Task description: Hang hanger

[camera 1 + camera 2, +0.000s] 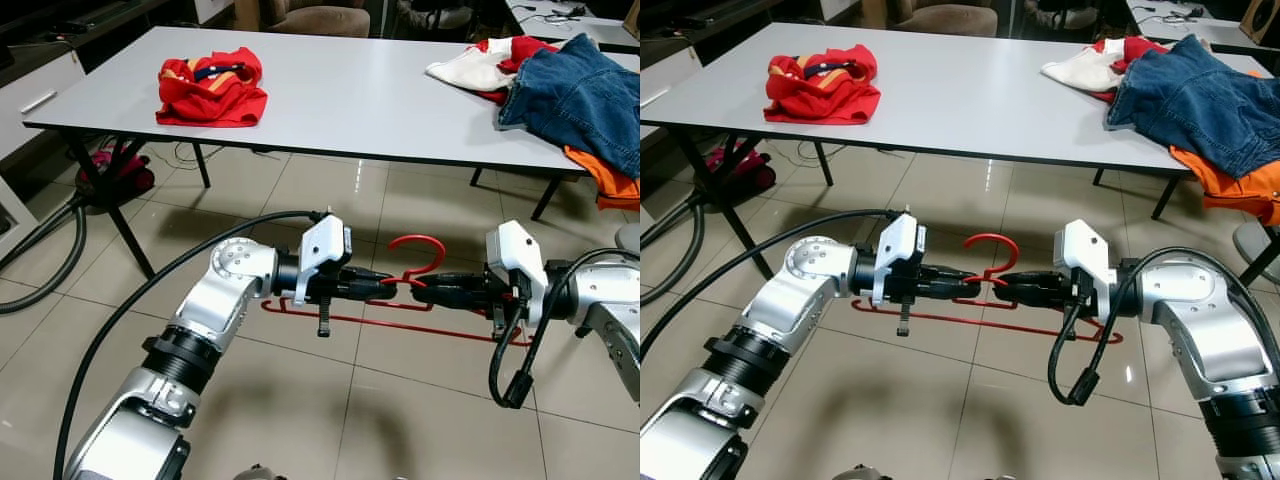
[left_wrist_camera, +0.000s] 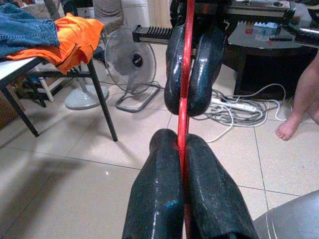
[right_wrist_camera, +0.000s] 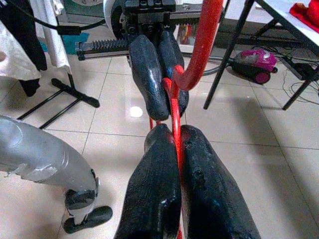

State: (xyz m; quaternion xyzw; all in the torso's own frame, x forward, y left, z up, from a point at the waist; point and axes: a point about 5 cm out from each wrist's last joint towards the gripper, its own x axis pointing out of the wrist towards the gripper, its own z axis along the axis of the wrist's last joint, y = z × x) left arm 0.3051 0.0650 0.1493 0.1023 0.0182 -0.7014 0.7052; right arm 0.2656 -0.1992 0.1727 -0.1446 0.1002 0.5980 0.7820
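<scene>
The left gripper [image 1: 388, 287] and the right gripper [image 1: 418, 292] meet tip to tip above a tiled floor [image 1: 330, 400], each with its black fingers pressed together on the thin wire of a red hanger [image 1: 420, 243]. The hanger's hook curves up just above the point where the two grippers face each other, and its lower bar runs beneath both. In the left wrist view the fingers [image 2: 158, 199] pinch the red wire with no gap. Beyond the grippers stands a grey table [image 1: 350, 100] bearing a red garment [image 1: 210, 90] and blue jeans [image 1: 580, 95].
</scene>
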